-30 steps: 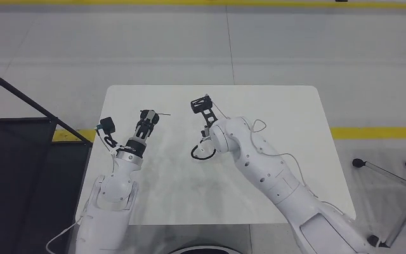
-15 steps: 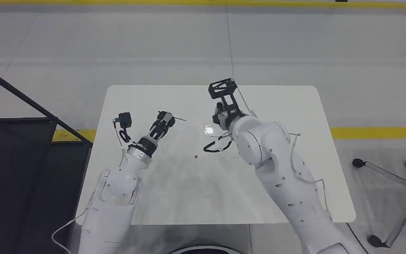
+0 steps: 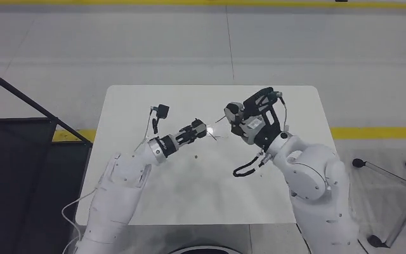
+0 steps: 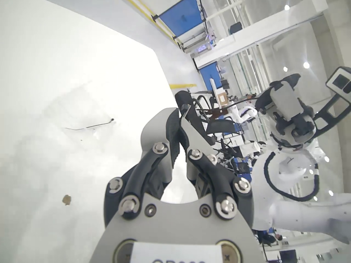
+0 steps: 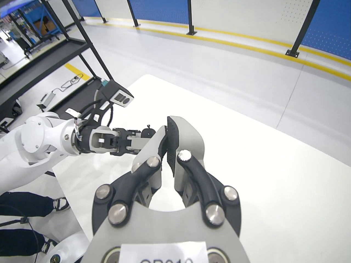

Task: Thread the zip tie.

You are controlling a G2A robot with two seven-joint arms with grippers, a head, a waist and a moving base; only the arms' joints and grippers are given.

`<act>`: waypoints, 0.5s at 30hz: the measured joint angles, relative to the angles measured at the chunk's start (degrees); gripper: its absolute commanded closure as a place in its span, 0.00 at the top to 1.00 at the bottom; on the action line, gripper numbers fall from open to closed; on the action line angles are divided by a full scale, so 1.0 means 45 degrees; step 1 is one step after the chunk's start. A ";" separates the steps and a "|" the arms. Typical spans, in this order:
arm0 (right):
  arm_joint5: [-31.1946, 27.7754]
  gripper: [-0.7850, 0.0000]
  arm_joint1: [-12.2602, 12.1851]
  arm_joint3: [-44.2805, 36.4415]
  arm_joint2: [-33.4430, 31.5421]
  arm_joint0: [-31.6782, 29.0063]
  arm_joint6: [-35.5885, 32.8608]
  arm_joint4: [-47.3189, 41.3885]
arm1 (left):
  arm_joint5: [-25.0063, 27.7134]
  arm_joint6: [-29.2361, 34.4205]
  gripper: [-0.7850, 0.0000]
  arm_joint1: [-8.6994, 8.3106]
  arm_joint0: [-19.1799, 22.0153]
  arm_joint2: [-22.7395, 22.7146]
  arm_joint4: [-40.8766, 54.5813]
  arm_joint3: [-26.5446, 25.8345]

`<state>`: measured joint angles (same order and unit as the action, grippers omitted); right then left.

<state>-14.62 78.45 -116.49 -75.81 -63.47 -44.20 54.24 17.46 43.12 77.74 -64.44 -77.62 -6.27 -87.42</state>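
Two grippers hung close together above the middle of the white tabletop (image 3: 190, 197), tips turned toward each other and just apart. Furthest left, off the tabletop's edge, a black rack (image 3: 25, 165) stood on the floor.

Next came the left gripper (image 3: 200, 128), held out nearly level and pointing right. Its jaws were pressed together. In the left wrist view a small black end of the zip tie (image 4: 185, 108) stuck out from between the pads at their very tips.

On the tabletop beside that gripper lay a thin dark line (image 4: 90, 126) with a tiny knob at one end. Whether it was a loose strip or a shadow could not be told. A small brown speck (image 4: 66, 199) sat on the surface nearer the robot.

Further right, a thin length of the zip tie reached across the gap from the right gripper (image 3: 229, 115), whose jaws were closed on it, the pads almost touching in the right wrist view. Whether this length joined the black end in the left jaws could not be made out. The tie was thus held in the air, clear of the tabletop.

Beyond the tabletop's right edge a yellow floor line (image 3: 374, 133) ran off to the side.
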 measured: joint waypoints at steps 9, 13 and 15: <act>0.0107 0.00 -0.0122 -0.0973 -0.0715 -0.0953 0.0593 -0.0050 | -0.0279 0.0085 0.00 0.0016 0.0616 0.0485 0.0167 0.0319; 0.0102 0.00 -0.0121 -0.0970 -0.0713 -0.0951 0.0592 -0.0054 | -0.0275 0.0091 0.00 0.0016 0.0614 0.0481 0.0172 0.0317; 0.0102 0.00 -0.0121 -0.0971 -0.0714 -0.0952 0.0592 -0.0054 | -0.0274 0.0091 0.00 0.0016 0.0614 0.0481 0.0173 0.0317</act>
<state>-14.16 77.90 -120.85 -79.02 -67.75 -41.54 54.00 16.22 43.54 77.81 -61.68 -75.45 -5.49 -85.99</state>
